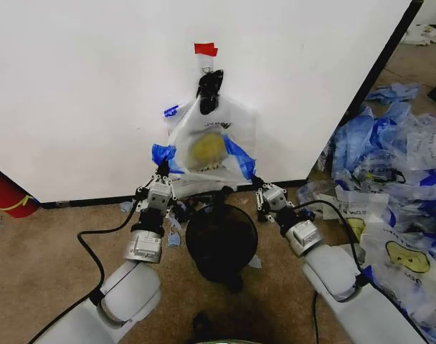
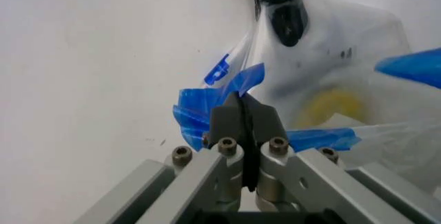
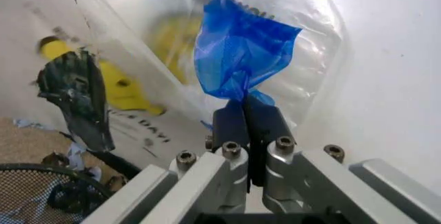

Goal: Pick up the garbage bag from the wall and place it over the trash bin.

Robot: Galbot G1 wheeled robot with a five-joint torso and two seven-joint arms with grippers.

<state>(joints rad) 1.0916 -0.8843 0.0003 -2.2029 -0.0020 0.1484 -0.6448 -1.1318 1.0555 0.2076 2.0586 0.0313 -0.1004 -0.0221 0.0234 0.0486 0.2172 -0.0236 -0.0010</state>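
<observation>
- Head view: the bag (image 1: pixel 209 147) is hanging flat against the white wall (image 1: pixel 82 86), suspended from a black clip (image 1: pixel 209 89) just below a strip of red tape (image 1: pixel 205 49).
- The bin (image 1: pixel 221 242) is standing on the brown floor directly below the bag, close to the wall base.
- The left gripper (image 1: pixel 161 172) is reaching up at the bag's lower left corner, where a blue strip (image 1: pixel 160 153) is bunching; the right gripper (image 1: pixel 256 183) is meeting the bag's lower right corner at the end of a second blue strip.
- A heap of loose bags (image 1: pixel 397 165) is lying on the floor well to the right of the bin; a red cylinder (image 1: pixel 8 192) is leaning at the wall far to its left.
- Left wrist view: the left gripper (image 2: pixel 241 111) is pinching together on crumpled blue strip at the bag (image 2: pixel 337 79) edge, with no gap between the fingers (image 2: pixel 224 123).
- Right wrist view: the right gripper (image 3: pixel 245 111) is clamping on a gathered blue strip (image 3: pixel 241 53) of the bag (image 3: pixel 165 33), fingers (image 3: pixel 265 126) pressed together; the bin's mesh rim (image 3: pixel 34 182) is lying below the bag.
</observation>
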